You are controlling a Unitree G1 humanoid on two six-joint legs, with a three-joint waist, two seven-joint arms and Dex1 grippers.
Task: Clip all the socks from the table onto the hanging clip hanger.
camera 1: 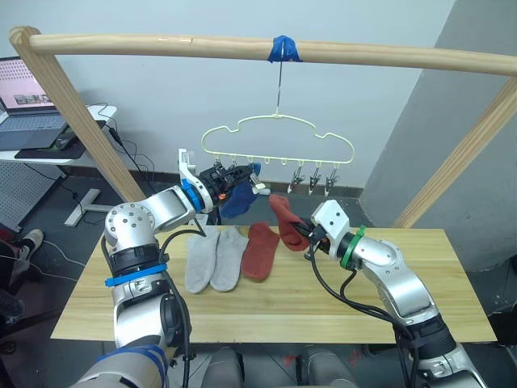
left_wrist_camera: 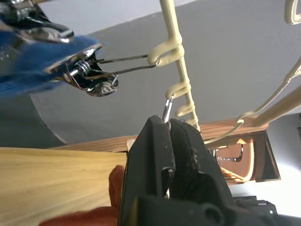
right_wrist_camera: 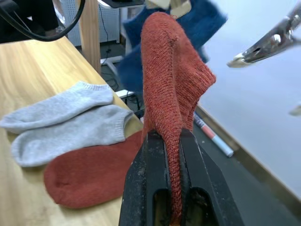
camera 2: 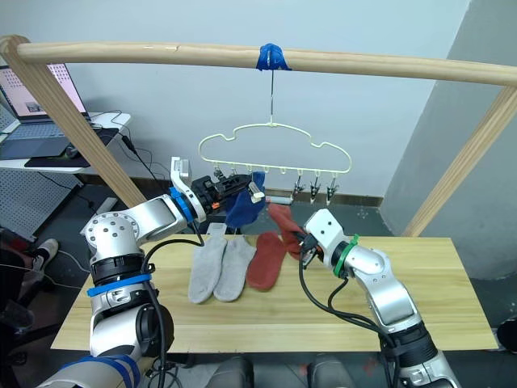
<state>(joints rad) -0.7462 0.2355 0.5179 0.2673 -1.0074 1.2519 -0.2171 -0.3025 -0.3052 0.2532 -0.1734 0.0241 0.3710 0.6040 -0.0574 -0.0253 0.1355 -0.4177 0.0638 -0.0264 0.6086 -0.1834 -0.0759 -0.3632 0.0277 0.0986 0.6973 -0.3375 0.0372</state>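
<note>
The rust red sock (right_wrist_camera: 171, 89) I hold stands up between the fingers of my right gripper (right_wrist_camera: 171, 141), which are closed tight on its lower part so the fabric rises above them; it is lifted off the table (camera 1: 420, 299), just below the right-hand clips of the clip hanger (camera 1: 279, 133). A blue sock (camera 2: 242, 206) hangs from a clip near the left end of the hanger, gripped by that metal clip (left_wrist_camera: 87, 75) at its top edge. My left gripper (left_wrist_camera: 168, 127) is raised right beside it at the clip row, its two black fingers pressed together around the thin wire of the next clip (left_wrist_camera: 168, 106), with no sock in them. On the table lie the second rust red sock (camera 1: 260, 250) and, touching it on its left, the two light grey socks (camera 1: 216, 257) side by side, toes toward me. The hanger hangs by its hook from a blue tape wrap (camera 1: 285, 48) on the round wooden pole (camera 1: 161, 44) that spans above the table, with several bare clips in a row to the right of the blue sock. Off to my left, behind the frame, a laptop (camera 1: 24, 97) sits open on a side desk.
</note>
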